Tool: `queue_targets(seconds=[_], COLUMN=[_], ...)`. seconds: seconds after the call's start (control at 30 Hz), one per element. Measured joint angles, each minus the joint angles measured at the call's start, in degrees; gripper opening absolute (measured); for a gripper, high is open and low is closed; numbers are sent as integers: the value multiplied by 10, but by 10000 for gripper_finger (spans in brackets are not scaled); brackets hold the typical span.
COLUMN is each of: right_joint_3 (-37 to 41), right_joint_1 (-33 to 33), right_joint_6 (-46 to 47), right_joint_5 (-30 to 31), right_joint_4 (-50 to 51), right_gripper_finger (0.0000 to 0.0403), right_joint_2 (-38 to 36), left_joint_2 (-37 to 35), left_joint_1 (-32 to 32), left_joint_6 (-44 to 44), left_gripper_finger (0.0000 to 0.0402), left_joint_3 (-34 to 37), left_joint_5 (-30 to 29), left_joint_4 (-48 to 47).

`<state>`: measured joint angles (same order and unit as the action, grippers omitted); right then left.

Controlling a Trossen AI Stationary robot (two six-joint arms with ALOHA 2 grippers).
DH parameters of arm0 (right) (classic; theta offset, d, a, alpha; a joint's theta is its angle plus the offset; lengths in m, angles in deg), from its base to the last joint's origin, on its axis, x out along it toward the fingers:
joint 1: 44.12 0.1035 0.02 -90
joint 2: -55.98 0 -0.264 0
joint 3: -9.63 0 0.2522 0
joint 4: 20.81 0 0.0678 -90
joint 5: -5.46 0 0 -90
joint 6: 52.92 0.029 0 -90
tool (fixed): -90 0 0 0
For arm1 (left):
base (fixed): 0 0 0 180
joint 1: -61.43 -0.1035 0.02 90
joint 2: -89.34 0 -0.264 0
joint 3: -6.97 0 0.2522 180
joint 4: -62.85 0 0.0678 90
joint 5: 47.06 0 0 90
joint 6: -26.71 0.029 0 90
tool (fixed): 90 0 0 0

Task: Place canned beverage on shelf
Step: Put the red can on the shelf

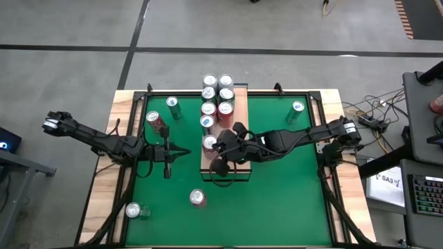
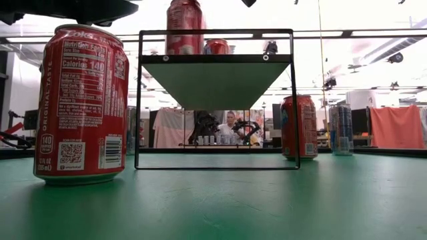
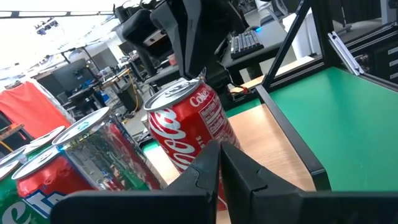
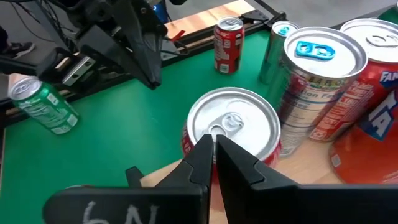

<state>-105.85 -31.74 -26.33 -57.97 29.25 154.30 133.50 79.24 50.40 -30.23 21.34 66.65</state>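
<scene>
Cans already crowd the far end of the shelf (image 1: 239,149), and the nearest of them, a red cola can (image 1: 210,142), stands upright on the wooden board at the front of that row. The right gripper (image 1: 223,146) hovers just above this can's lid with its fingers together and nothing between them, so the can looks set down and released. The left gripper (image 1: 185,153) sits just beside the shelf's left edge, level with the same can, its fingers also together and empty. My reading is that one placement is finished and the arms stand between cycles. Loose cans remain on the green counter (image 1: 277,200) around the shelf: a red one (image 1: 197,198) below its near end, a green one (image 1: 134,210) further out to the left. The next move calls for an arm to pull clear of the shelf, open its fingers, and reach one of these without knocking the standing row.
</scene>
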Motion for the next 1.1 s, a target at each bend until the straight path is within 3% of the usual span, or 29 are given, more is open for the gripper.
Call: queue_targets(seconds=[0.37,0.6,1.1], right_joint_3=[-6,-40,-25], right_joint_1=[0,-12,-49], right_joint_6=[-6,-6,-50], right_joint_5=[7,72,45], right_joint_4=[7,65,62], right_gripper_finger=[12,12,12], right_joint_2=[-5,-9,3], left_joint_2=[0,0,0], left_joint_1=[0,0,0], left_joint_6=[0,0,0], left_gripper_finger=[0,0,0], left_joint_3=[0,0,0], left_joint_5=[0,0,0], left_joint_4=[0,0,6])
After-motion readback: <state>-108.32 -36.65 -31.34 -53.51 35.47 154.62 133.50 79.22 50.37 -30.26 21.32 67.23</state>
